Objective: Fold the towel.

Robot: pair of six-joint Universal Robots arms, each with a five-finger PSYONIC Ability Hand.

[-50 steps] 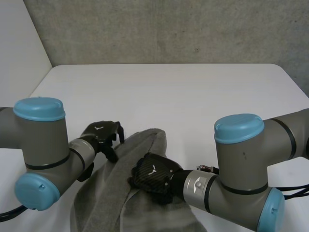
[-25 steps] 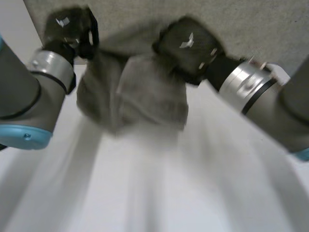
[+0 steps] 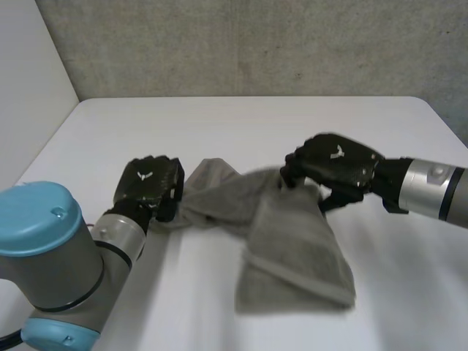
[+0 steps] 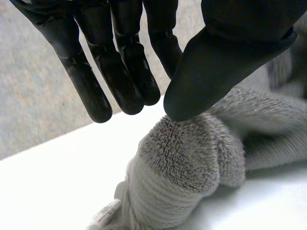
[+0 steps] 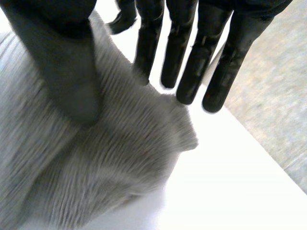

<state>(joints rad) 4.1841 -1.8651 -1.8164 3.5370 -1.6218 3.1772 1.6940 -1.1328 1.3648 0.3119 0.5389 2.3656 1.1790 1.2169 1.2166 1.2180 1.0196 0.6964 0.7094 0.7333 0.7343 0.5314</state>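
Note:
The grey towel (image 3: 292,248) lies bunched across the table (image 3: 241,131), one narrow end at my left hand and a wider folded flap toward the near side. My left hand (image 3: 150,186) sits at that narrow end. In the left wrist view its thumb tip rests against the bunched towel (image 4: 192,158), with the fingers (image 4: 120,62) off the cloth. My right hand (image 3: 336,164) hovers over the towel's far right part. In the right wrist view its fingers (image 5: 192,57) are straight and spread, and the thumb (image 5: 67,72) rests on the towel (image 5: 96,167), apart from them.
A grey wall runs behind the table's far edge. Bare white tabletop lies beyond the towel and to both sides. My left arm's blue-capped joint (image 3: 36,216) fills the near left corner.
Both hands swung the towel up from the near edge, then brought it down farther out on the table. The right hand's fingers have straightened off the cloth.

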